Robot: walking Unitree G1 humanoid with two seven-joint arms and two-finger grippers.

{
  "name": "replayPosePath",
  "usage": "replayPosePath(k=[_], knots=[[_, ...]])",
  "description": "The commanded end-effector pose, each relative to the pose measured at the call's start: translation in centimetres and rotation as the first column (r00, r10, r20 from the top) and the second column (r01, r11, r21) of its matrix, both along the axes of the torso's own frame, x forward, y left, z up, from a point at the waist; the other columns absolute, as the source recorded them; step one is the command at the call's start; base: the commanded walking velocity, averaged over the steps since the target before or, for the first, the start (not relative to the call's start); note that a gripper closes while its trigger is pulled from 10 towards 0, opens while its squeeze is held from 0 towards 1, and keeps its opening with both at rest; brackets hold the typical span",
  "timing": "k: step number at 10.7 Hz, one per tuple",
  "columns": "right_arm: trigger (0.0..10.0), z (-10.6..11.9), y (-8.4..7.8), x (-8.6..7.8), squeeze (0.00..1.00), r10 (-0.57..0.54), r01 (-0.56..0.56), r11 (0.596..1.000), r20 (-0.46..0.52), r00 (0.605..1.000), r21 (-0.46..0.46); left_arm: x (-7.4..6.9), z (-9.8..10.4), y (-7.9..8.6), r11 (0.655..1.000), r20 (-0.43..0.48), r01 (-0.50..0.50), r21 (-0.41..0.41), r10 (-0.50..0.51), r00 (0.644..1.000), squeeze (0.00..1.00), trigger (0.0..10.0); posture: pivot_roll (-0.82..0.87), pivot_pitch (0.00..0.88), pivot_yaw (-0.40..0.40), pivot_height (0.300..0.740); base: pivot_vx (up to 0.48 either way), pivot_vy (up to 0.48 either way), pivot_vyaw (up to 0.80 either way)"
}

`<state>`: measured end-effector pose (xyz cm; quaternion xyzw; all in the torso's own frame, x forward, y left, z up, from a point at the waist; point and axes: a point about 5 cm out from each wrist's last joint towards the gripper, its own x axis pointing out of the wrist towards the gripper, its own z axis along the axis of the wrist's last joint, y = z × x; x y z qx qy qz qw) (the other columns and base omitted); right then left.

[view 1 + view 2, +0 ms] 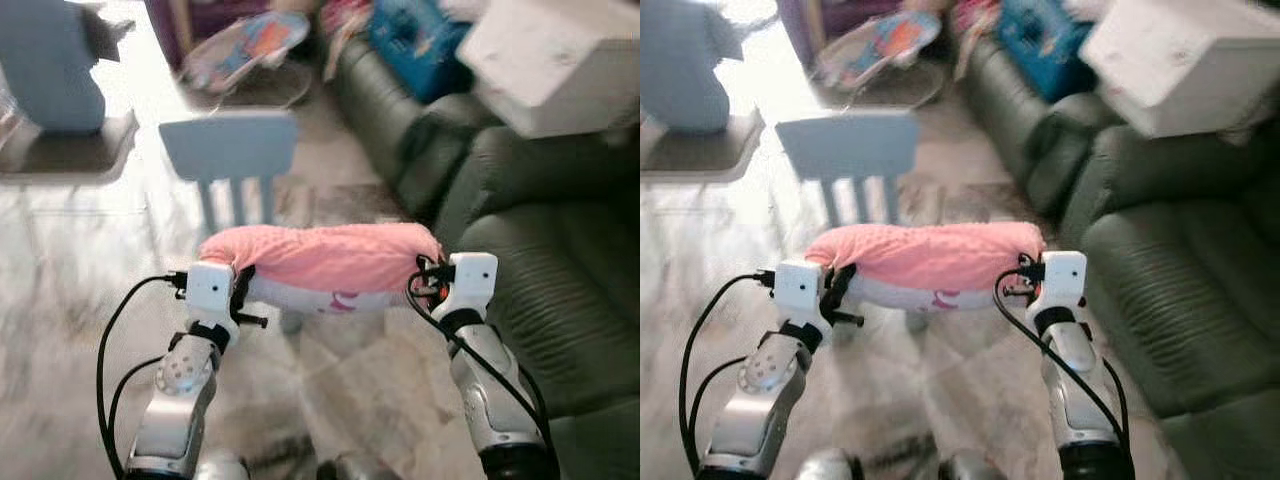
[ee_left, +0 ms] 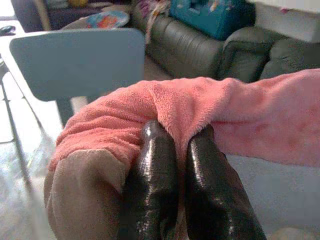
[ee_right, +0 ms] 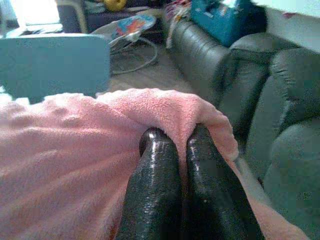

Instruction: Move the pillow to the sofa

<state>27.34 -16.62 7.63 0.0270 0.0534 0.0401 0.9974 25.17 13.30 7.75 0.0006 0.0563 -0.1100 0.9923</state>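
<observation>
I see a pale blue child's chair (image 1: 232, 150) on the marbled floor (image 1: 60, 270), a colourful baby bouncer (image 1: 245, 50) beyond it, a blue bag (image 1: 415, 40) further back, and a white box (image 1: 560, 60) to the right

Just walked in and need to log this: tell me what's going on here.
The robot is carrying a pink pillow in the air in front of it, one end pinched in the left gripper and the other in the right gripper, both shut on the fabric. The dark green sofa is just off to its right, and a small light blue chair stands ahead on the floor. The pillow is not yet on the sofa.
</observation>
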Motion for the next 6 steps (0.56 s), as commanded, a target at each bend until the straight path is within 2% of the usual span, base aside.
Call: replayPosePath(k=[1,6], knots=[[10.0,0.48,-0.32,0.23,0.00,-0.011,0.011,1.000,0.017,1.000,-0.009,0.16,0.23,-0.53,1.000,0.015,0.028,-0.004,-0.028,1.000,0.00,10.0,-0.02,0.063,-0.062,0.740,0.240,0.000,-0.80],[10.0,0.66,-0.27,0.39,0.00,-0.004,0.004,1.000,0.022,1.000,-0.013,0.27,0.27,-0.86,0.999,0.021,0.042,-0.018,-0.042,0.999,0.00,10.0,-0.02,0.062,-0.066,0.740,0.269,0.000,-0.80]])
